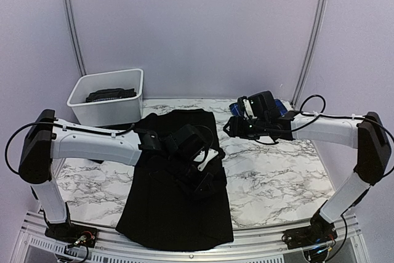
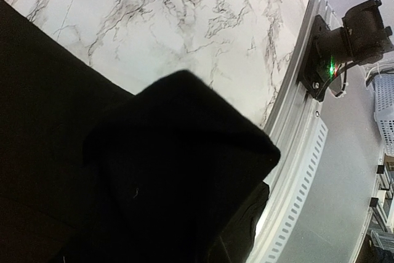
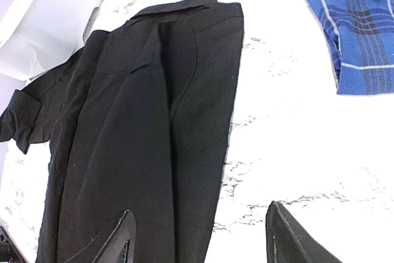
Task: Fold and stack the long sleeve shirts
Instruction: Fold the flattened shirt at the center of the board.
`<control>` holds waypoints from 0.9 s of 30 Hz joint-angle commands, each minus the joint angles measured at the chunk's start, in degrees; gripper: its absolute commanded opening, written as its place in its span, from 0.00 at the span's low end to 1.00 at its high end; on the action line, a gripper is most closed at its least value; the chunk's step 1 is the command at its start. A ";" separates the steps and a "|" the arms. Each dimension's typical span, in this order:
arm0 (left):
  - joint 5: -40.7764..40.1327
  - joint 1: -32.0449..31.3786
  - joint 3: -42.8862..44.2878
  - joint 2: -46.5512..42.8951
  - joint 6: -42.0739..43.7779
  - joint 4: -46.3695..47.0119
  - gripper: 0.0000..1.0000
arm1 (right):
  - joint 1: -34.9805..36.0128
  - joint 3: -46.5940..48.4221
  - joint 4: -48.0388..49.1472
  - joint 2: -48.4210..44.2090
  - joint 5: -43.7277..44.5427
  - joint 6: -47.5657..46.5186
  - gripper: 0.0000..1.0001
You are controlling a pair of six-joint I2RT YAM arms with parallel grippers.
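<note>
Bin (image 1: 108, 100): white plastic, rear left corner of the table (image 1: 277, 177), something dark lying inside.

My left gripper (image 1: 203, 175): low over the middle of the black shirt (image 1: 175, 214). Fingers closed. In my wrist view a raised fold of black cloth covers them, so it appears pinched between them.

Black shirt: laid lengthwise down the middle of the marble, collar toward the back, hem reaching the near edge.

My right gripper (image 3: 200, 241): above bare marble just right of the collar end, touching nothing. Fingers (image 3: 123, 238) stand wide apart and hold nothing.

Blue plaid shirt (image 3: 354, 29): folded at the rear right of the table, well apart from the black one, partly hidden behind my right wrist in the overhead view.
</note>
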 commanded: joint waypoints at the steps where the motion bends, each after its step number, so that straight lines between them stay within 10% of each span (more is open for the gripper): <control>1: 1.15 -0.92 1.88 0.23 0.89 -2.02 0.00 | 0.19 -0.57 -0.76 -1.70 0.63 -0.75 0.65; 8: 2.23 -1.91 1.42 2.13 1.10 -2.21 0.12 | 0.34 -1.31 -0.44 -1.34 0.14 -0.69 0.65; 16: 4.98 -2.47 1.48 0.44 2.57 -2.16 0.65 | 0.65 -1.34 -0.70 -0.47 0.19 -1.32 0.66; 27: -8.52 7.41 -1.49 -6.43 -5.35 -1.95 0.69 | -0.54 4.07 1.89 8.62 -1.72 -5.27 0.67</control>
